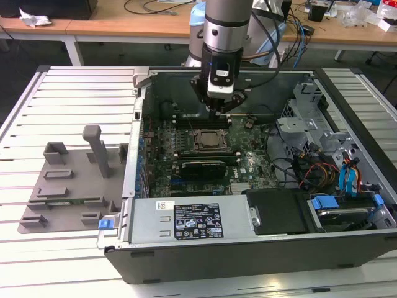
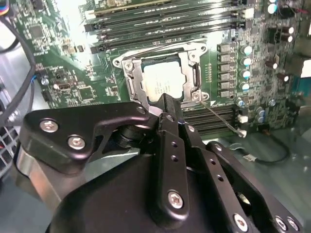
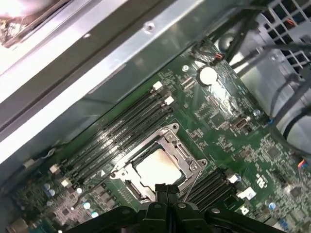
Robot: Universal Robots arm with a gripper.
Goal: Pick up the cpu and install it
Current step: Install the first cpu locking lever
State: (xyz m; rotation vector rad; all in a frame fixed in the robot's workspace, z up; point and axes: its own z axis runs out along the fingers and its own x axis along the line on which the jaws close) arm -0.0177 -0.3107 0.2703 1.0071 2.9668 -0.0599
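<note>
The cpu [image 2: 163, 82] lies flat in the motherboard socket [image 2: 130, 77], ringed by the metal frame, inside an open computer case [image 1: 142, 93]. The gripper [image 1: 222, 107] hangs just above the socket's far edge with fingers clenched together, grasping nothing. Memory slots [image 3: 121, 131] flank the socket; beside the case, on the exterior view's left, stands a grey fixture plate [image 1: 62, 186].

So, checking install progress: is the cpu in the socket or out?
In: the pale silver-grey square cpu lies flat inside the metal-framed socket, in both wrist views.
</note>
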